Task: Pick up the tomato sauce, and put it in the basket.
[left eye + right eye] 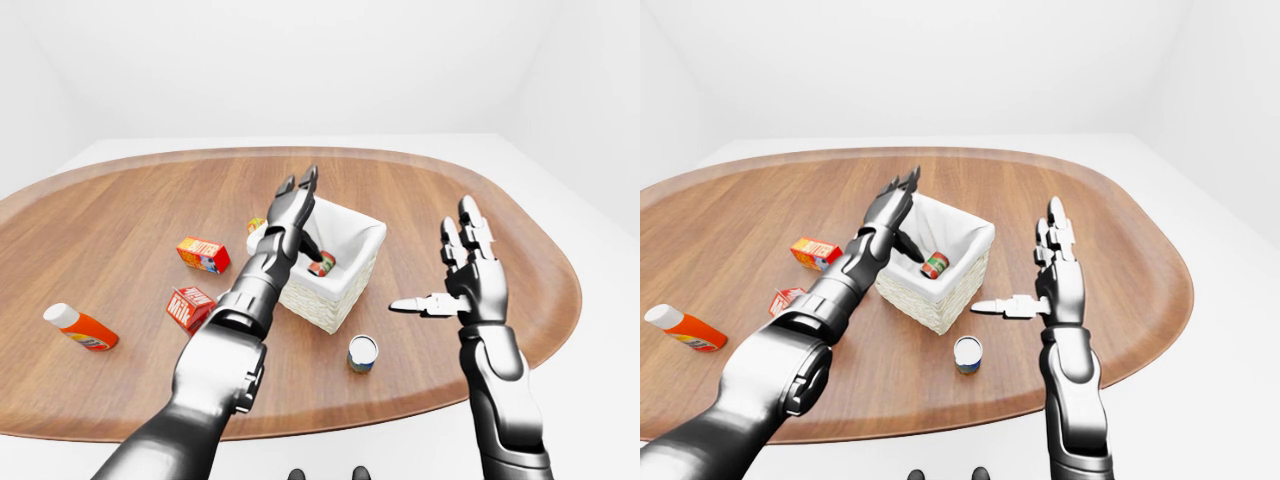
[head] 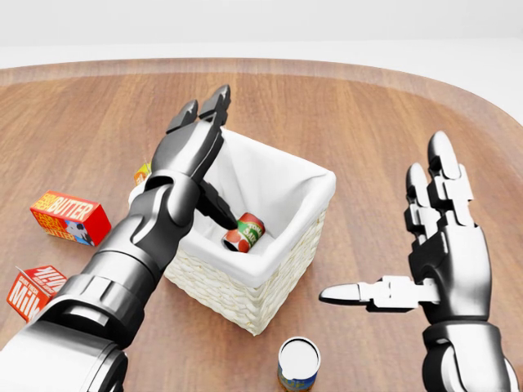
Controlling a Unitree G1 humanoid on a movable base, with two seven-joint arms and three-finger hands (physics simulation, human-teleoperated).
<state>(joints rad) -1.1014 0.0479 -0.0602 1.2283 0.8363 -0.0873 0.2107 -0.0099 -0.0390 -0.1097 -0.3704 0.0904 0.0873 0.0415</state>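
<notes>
Red-labelled, the tomato sauce can lies on its side inside the white-lined basket, its long axis running from lower left to upper right in the head view. Just above and left of it hangs the left hand, fingers spread and gripping nothing, over the basket's left rim and clearly the nearer hand. Well apart on the right, the right hand stands open and empty. Another can sits below the basket on the wooden table.

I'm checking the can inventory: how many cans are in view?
2. One red can lies inside the basket; one can stands on the table below the basket in the head view. The left arm may hide others.
</notes>
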